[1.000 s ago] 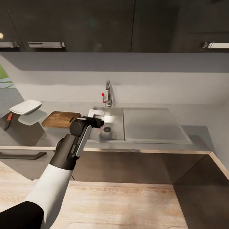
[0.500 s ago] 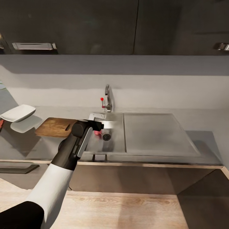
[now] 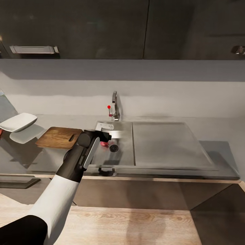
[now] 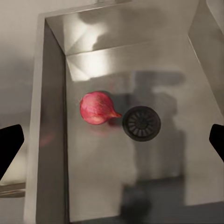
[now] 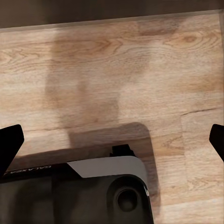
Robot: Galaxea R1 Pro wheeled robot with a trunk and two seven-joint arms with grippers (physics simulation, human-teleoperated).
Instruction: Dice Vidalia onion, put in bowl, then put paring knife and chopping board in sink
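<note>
Since a second ago the left claw point(image 3: 103, 136) has been pushing farther over the sink point(image 3: 126, 160), and the whole view has been sliding with the camera. Farthest to the claw's left the bowl point(image 3: 17, 121) is sitting on the countertop point(image 3: 47, 158); nearer, just beside the arm, the board point(image 3: 58, 137) is lying flat. In the wrist view the left claw point(image 4: 112, 140) is gaping wide above the onion point(image 4: 96, 108), which is touching the drain point(image 4: 142, 123). The right claw point(image 5: 112, 140) is also spread open, pointing at the floor point(image 5: 116, 70).
</note>
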